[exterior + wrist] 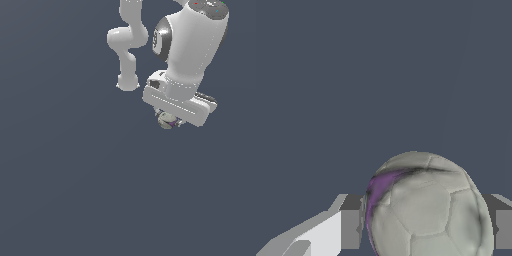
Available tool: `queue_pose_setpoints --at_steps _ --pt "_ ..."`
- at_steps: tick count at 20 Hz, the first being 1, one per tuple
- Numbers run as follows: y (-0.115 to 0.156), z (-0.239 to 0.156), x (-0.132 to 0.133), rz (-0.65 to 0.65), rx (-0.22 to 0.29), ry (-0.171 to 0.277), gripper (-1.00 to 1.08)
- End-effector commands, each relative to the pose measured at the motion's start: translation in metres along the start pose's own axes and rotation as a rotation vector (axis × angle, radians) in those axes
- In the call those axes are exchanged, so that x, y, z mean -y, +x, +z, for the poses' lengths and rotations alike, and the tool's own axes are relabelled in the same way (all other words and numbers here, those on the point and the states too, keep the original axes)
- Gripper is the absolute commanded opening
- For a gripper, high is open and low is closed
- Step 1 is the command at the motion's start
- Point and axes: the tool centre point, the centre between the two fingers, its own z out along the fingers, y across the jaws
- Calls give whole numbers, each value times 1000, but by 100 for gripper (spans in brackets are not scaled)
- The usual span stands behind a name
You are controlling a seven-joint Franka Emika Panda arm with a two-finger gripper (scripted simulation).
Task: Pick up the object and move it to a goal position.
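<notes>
The fingers (pixel 351 229) press in from both sides of the ball (pixel 426 205), pinching it, presumably so it can travel to the goal without slipping. In the exterior view the ball (pixel 167 120) peeks out under the gripper (pixel 170 119). Its skin looks stitched in panels, mottled grey-beige with a purple streak; the fingers are flat and blocky.

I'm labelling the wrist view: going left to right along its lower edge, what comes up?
One finger → ball → other finger. The ball sits between the two fingers, filling the gap.
</notes>
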Motion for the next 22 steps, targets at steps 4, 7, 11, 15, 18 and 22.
queue_pose_setpoints --at_steps 4,7,11,15,18,22 --pt "-21 -63 15 0 -1 0 -100" --pt "-31 -94 23 0 -1 0 -100" --pt "-42 -127 33 0 0 0 -100" --pt "-49 -150 39 0 0 1 -100" --pt "-52 -161 43 0 0 1 -100" --pt "-54 -170 46 0 1 1 -100"
